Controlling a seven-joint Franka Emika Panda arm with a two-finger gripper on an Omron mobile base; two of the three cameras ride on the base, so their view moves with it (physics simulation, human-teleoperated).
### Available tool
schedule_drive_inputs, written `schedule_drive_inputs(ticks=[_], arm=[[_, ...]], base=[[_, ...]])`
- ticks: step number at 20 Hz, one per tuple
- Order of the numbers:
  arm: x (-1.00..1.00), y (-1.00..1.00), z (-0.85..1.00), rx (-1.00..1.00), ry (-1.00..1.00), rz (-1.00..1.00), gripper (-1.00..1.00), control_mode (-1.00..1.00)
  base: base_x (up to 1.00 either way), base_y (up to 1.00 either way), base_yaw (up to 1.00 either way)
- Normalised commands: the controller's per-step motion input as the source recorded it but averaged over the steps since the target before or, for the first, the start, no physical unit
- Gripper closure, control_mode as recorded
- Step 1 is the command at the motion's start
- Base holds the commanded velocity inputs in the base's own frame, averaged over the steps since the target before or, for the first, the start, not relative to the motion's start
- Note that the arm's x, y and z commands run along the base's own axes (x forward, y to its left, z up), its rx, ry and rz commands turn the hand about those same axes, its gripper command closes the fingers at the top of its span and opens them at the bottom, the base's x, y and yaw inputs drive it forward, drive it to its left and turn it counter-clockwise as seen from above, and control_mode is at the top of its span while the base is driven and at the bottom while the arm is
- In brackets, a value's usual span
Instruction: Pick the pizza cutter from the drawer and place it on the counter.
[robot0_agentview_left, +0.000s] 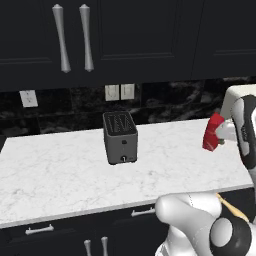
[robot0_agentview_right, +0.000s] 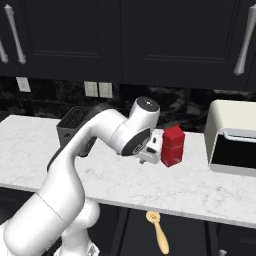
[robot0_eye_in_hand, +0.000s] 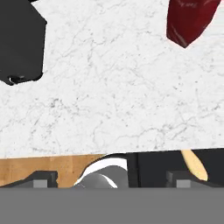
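below, pizza cutter (robot0_agentview_right: 158, 231) in drawer, beside right fingers (robot0_eye_in_hand: 178, 178)

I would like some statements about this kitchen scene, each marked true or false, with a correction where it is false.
1. The pizza cutter lies on the counter. False: it lies below the counter's edge, in the open drawer.
2. The hand holds the pizza cutter. False: nothing is between its fingertips, which stand wide apart.
3. The red carton stands on the counter. True.
4. The toaster stands on the counter. True.
5. The toaster touches the red carton. False: bare marble lies between them.
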Motion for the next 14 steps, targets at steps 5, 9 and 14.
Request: schedule_drive_inputs(ticks=[5, 9, 14], arm=[[-0.83, -0.54, -0.55, 0.05, 0.0, -0.22, -1.0, -1.0], [-0.38, -0.42, -0.33, 0.0, 0.01, -0.22, -1.0, -1.0], [-0.43, -0.44, -0.44, 0.0, 0.05, -0.2, -1.0, -1.0]], base=[[0.0, 0.0, 0.0], [0.0, 0.0, 0.0], [0.0, 0.0, 0.0]])
